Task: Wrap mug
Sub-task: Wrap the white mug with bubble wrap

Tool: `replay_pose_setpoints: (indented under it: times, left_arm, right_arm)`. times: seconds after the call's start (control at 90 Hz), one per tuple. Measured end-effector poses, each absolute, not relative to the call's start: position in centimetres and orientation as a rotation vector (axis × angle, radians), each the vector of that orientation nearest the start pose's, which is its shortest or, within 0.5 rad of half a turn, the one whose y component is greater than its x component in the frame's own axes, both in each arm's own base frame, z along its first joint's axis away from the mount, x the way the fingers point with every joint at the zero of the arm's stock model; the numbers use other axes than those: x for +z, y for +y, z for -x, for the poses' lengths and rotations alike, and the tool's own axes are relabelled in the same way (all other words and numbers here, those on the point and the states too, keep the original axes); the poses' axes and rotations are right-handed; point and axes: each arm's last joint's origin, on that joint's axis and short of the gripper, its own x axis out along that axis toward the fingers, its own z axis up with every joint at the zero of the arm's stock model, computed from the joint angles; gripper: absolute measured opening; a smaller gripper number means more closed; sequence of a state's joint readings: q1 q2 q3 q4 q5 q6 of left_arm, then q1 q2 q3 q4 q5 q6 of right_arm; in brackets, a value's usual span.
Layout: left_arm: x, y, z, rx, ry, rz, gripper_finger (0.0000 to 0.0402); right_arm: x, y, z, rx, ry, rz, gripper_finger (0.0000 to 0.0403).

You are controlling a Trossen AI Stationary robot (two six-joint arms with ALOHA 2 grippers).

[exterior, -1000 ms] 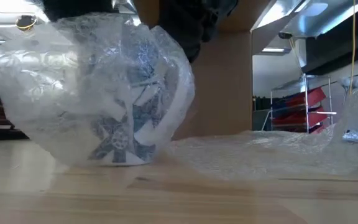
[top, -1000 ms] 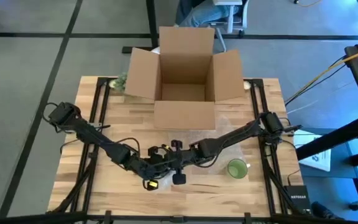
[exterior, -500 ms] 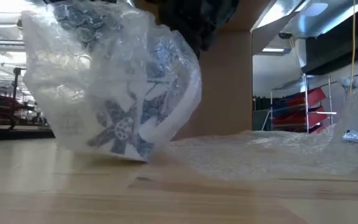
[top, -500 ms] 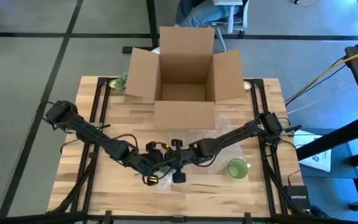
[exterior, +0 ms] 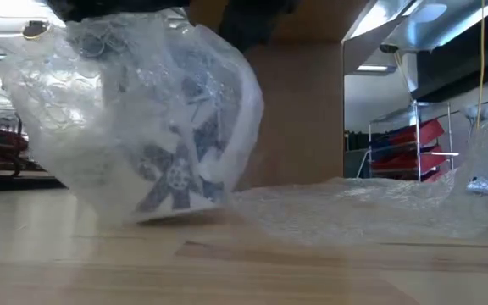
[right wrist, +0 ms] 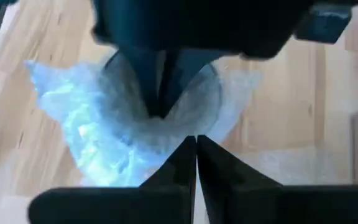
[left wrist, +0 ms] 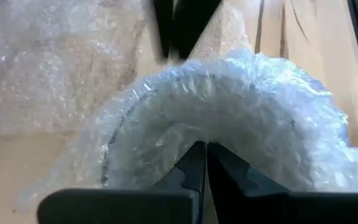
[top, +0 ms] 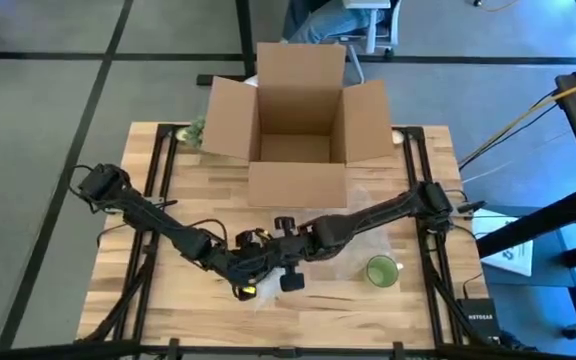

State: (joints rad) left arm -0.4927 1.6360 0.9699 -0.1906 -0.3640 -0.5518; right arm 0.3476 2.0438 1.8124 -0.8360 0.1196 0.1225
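A white mug with a blue snowflake pattern [exterior: 172, 161] stands tilted near the table's front middle, shrouded in bubble wrap [exterior: 66, 102]. Both grippers meet right above it. My left gripper [left wrist: 205, 163] is shut on the wrap gathered at the mug's top, and my right gripper is shut on nothing, just clear of it. In the high view the arms [top: 268, 262] hide the mug. The rest of the bubble wrap sheet [exterior: 363, 212] trails flat over the table to the right. My left gripper pinches bunched bubble wrap over the mug's rim [left wrist: 229, 134] between its two shut fingers, coming down at a slant from the table's left. The wrapped mug sits tilted below it, its lower edge [exterior: 146, 216] on the table. My right gripper is shut and empty above and beside the wrapped mug, slanting down from the table's right, opposite the left gripper. The number of layers cannot be seen.
An open cardboard box [top: 298, 120] stands at the table's far middle. A green mug [top: 381, 270] stands near the front right, beside the loose wrap. Bare wood lies at the front left [top: 148, 290].
The wrapped mug stood flat on its base a few seconds ago. It has been tipped and rocked and now leans on one lower edge, with more wrap bunched on its left side. Neither gripper has opened.
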Motion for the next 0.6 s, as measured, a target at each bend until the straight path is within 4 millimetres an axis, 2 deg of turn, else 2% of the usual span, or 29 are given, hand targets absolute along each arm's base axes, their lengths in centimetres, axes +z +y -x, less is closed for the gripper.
replay_pose_setpoints:
  times: [0.178, 0.3, 0.389, 0.5, 0.6]
  left_arm:
    - [19.2, -14.6, -29.5, 0.098, 0.772, 0.176, 0.0000]
    - [19.2, -14.7, -29.6, 0.096, 0.765, 0.179, 0.0000]
    - [19.2, -14.6, -29.7, 0.099, 0.759, 0.182, 0.0000]
    - [19.3, -14.6, -29.7, 0.107, 0.754, 0.189, 0.0000]
    - [19.3, -14.6, -29.7, 0.109, 0.752, 0.192, 0.0000]
  right_arm:
    - [25.2, 18.0, -39.4, 0.203, 1.089, 0.197, 0.0001]
    - [23.4, 20.7, -37.9, 0.201, 1.068, 0.250, 0.0001]
    - [21.8, 22.1, -37.5, 0.183, 0.981, 0.270, 0.0001]
    - [20.0, 22.4, -37.8, 0.096, 0.834, 0.280, 0.0001]
    - [19.7, 22.2, -38.4, 0.016, 0.723, 0.271, 0.0001]
